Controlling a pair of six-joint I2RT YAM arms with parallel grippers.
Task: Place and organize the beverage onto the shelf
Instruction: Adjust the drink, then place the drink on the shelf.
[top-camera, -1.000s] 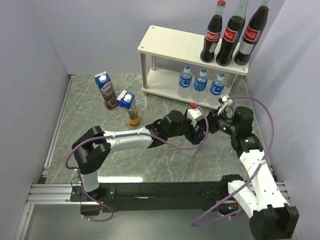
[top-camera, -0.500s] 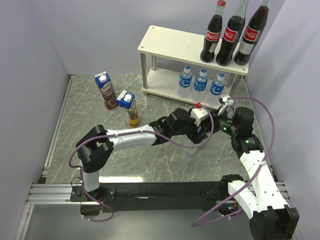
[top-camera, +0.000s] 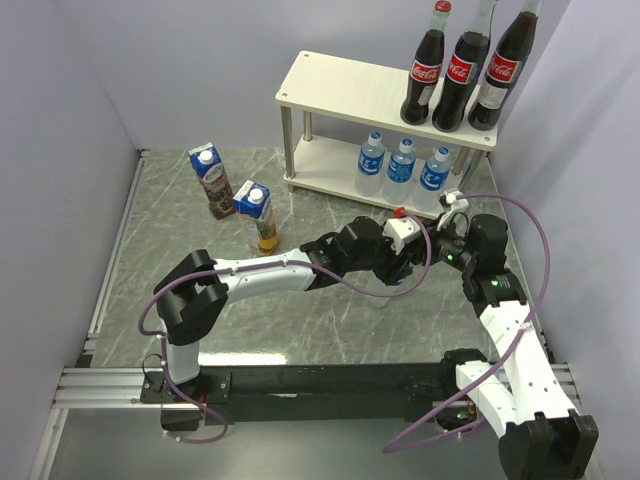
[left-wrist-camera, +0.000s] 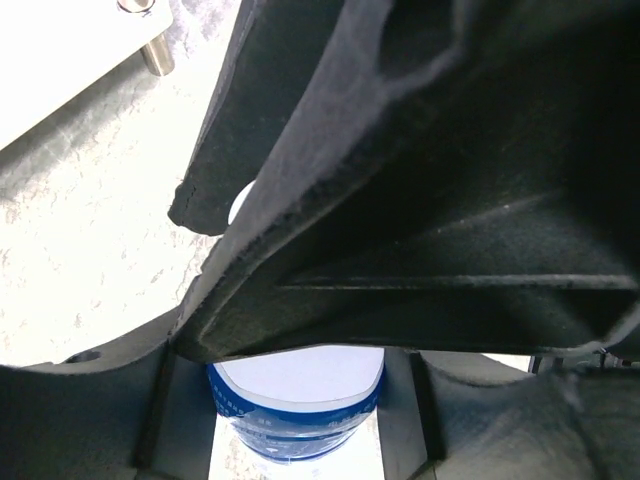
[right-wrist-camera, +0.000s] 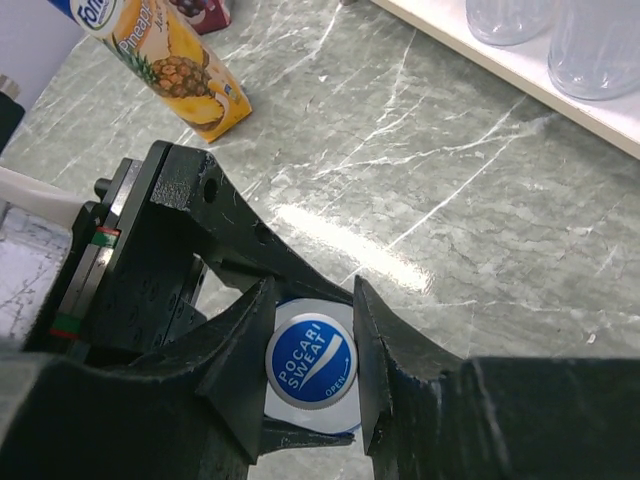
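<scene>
A small blue-labelled water bottle (top-camera: 385, 295) stands on the marble table between both grippers. My left gripper (top-camera: 397, 268) is shut on its body; in the left wrist view (left-wrist-camera: 295, 420) the label (left-wrist-camera: 295, 405) fills the gap between the fingers. My right gripper (top-camera: 418, 255) is closed from the side on its blue cap (right-wrist-camera: 311, 362). The shelf (top-camera: 340, 85) holds three Coca-Cola bottles (top-camera: 460, 70) on its top right, and three water bottles (top-camera: 402, 160) on the lower board. The grape carton (top-camera: 212, 180) and pineapple carton (top-camera: 258, 215) stand on the table to the left.
Grey walls close in the table at the left, back and right. The shelf's lower board (right-wrist-camera: 560, 105) lies just beyond the grippers. A shelf leg (left-wrist-camera: 155, 50) shows in the left wrist view. The pineapple carton (right-wrist-camera: 170, 70) lies up and left in the right wrist view.
My left gripper has shifted a little to the right and closed on the water bottle. The right arm has barely moved.
</scene>
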